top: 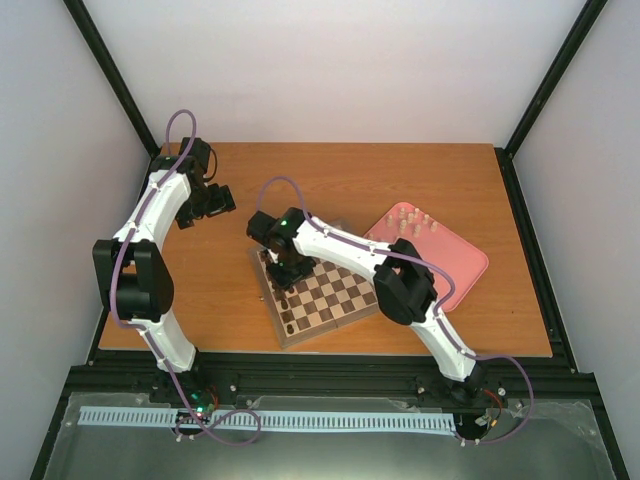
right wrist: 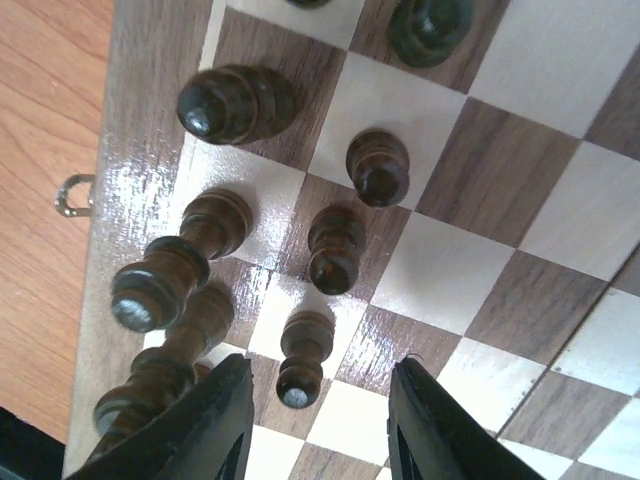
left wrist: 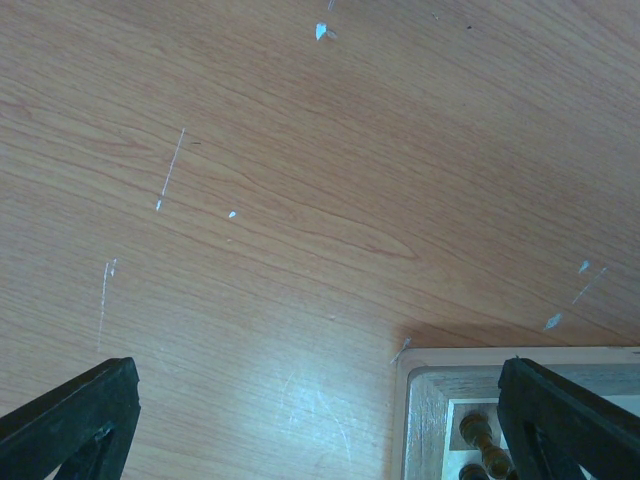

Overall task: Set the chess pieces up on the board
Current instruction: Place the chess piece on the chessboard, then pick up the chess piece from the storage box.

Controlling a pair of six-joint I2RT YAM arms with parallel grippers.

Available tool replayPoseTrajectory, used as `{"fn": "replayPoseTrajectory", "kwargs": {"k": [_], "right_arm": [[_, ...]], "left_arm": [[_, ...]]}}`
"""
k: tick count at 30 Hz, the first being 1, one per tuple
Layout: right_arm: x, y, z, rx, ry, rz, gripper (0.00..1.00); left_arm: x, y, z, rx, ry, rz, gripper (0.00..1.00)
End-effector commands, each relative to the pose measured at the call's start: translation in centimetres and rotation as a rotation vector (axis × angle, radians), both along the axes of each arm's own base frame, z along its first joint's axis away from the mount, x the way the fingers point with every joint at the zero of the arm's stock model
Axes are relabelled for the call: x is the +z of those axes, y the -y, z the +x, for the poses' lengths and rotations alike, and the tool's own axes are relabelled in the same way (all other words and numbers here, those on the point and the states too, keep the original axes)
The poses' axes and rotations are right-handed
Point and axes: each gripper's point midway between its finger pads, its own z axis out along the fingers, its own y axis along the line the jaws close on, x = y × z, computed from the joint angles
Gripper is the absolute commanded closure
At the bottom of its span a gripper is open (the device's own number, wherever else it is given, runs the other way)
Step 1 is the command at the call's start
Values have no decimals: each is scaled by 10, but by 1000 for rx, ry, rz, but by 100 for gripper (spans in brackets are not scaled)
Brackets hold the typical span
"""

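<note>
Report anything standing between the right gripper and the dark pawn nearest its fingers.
Nothing visible does: the right gripper is open, the dark pawn just ahead, in line with its gap. Taller dark pieces stand close beside the finger nearer the edge of the board.

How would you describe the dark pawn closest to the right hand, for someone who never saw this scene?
Start at the board; dark pieces crowd its left edge. The pawn stands in the inner row, and it alone sits between the right hand's open fingers.
</note>
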Motion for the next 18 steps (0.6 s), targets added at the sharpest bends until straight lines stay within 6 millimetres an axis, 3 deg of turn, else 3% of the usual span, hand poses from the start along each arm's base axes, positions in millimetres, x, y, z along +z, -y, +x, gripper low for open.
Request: {"fn": "replayPoseTrajectory", "kwargs": {"k": [1, 5, 9, 12, 14, 18], "right_arm": [[49, -5, 2, 10, 74, 76, 60], [78, 9, 10, -12, 144, 84, 56], [100, 49, 27, -127, 182, 89, 52], [98, 106, 49, -279, 194, 56, 45], [90, 161, 69, -427, 190, 26, 45], [73, 252, 82, -635, 201, -37, 46]], "left_arm": [[19, 2, 5, -5, 54, 0, 0], [21, 3, 5, -5, 57, -2, 0], [24, 3, 6, -5, 65, -1, 0], [25, 3, 7, -5, 67, -2, 0], [26, 3, 7, -4, 69, -2, 0], [27, 2, 8, -3, 72, -3, 0]]}}
